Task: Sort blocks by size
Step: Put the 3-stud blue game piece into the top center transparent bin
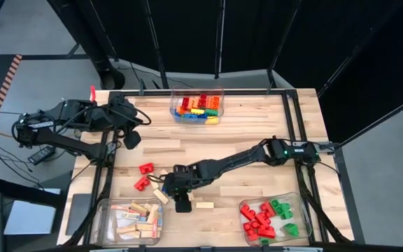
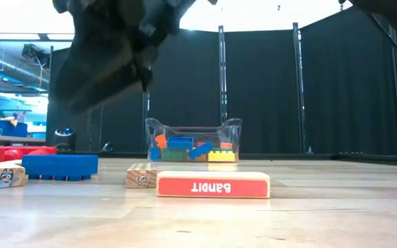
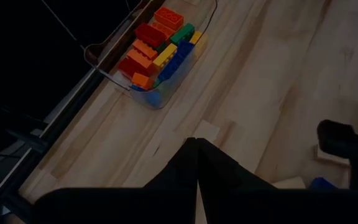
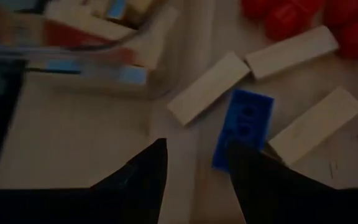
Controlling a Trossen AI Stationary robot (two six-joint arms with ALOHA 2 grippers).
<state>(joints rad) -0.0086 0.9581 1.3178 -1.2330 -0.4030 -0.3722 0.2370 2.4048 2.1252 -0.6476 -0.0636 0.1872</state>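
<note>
The right gripper (image 4: 194,180) hangs open and empty above a small blue studded brick (image 4: 244,127) lying among pale wooden bars (image 4: 207,87), probably lined up to grab it. The left gripper (image 3: 196,163), shut, waits by the table's far side.

Clear bins (image 1: 197,105) – three; robot arms (image 1: 229,162) – two.

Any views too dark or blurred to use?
Left wrist view: dim, the bin of bricks still visible. Right wrist view: dark, the blue brick readable, bin corner smeared. Low view: near arm a blurred silhouette, backlit. High view: evenly lit.
</note>
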